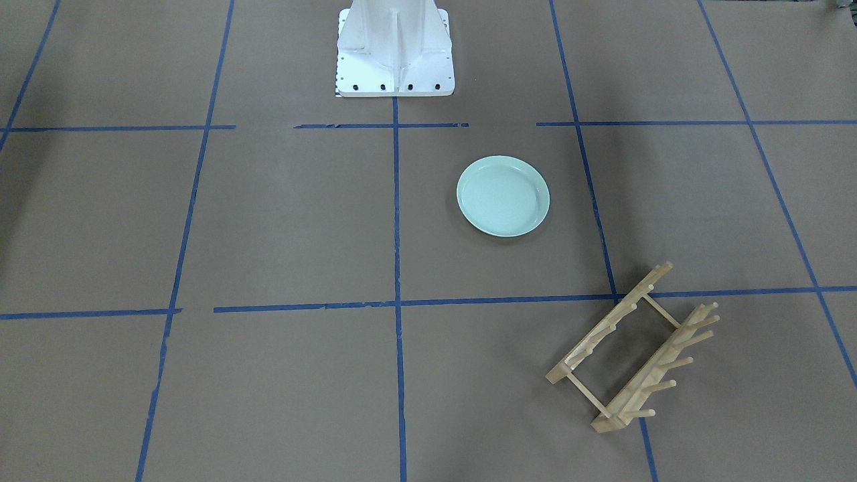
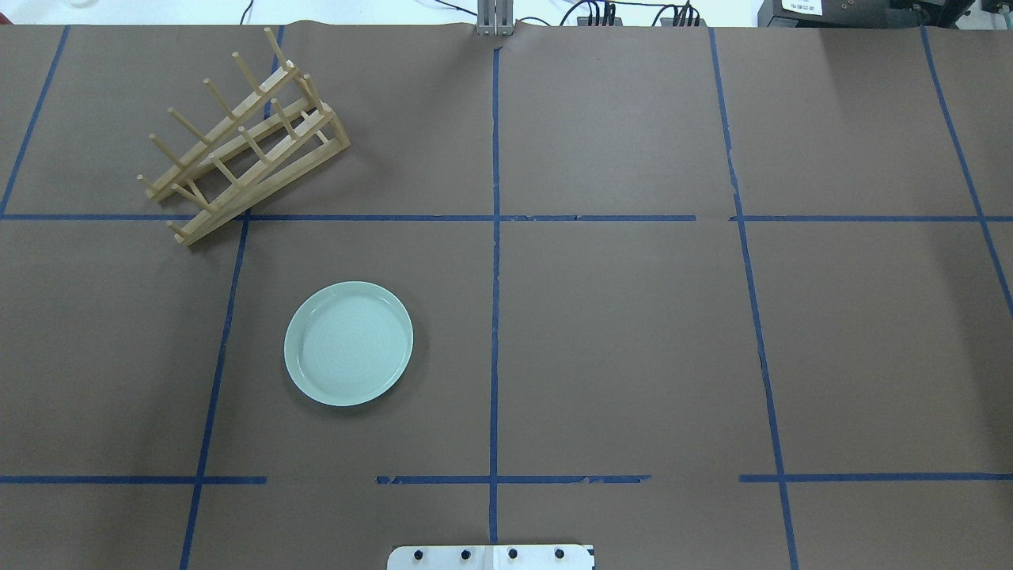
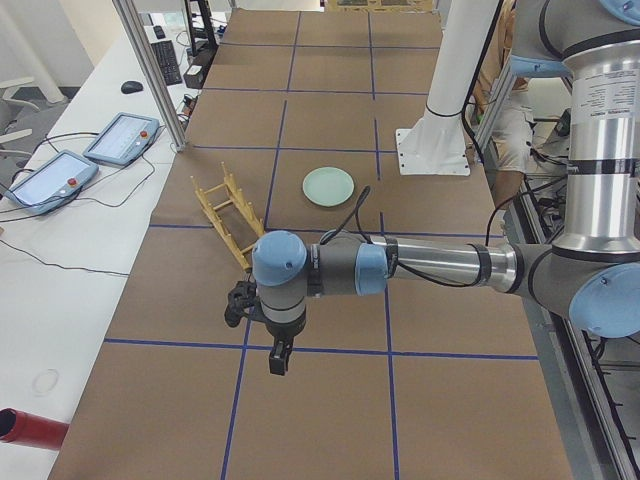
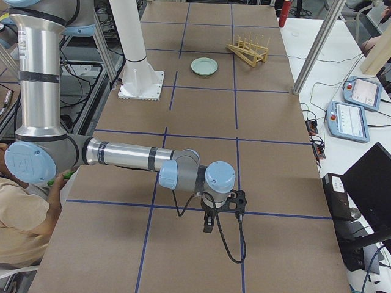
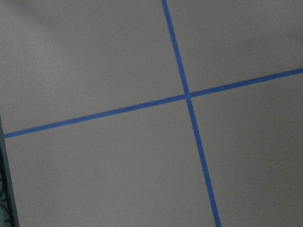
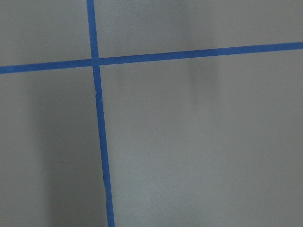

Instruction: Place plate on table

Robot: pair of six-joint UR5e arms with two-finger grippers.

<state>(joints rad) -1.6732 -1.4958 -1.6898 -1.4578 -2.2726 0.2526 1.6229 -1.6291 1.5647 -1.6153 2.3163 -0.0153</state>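
Observation:
The pale mint-green plate (image 1: 503, 196) lies flat and upright on the brown table (image 1: 268, 221), free of both grippers; it also shows in the overhead view (image 2: 348, 343) and far off in both side views (image 3: 328, 186) (image 4: 204, 66). My left gripper (image 3: 280, 360) hangs over the table's left end, far from the plate; I cannot tell if it is open or shut. My right gripper (image 4: 208, 224) hangs over the table's right end, and I cannot tell its state either. Both wrist views show only bare table (image 5: 94, 179) (image 6: 199, 151) and blue tape.
A light wooden peg rack (image 1: 633, 348) (image 2: 241, 142) stands apart from the plate, with nothing in it. The white robot base (image 1: 394, 53) is at the table's robot-side edge. Teach pendants (image 3: 120, 138) (image 4: 357, 116) lie on the side bench. A person (image 4: 24, 226) sits beside the robot.

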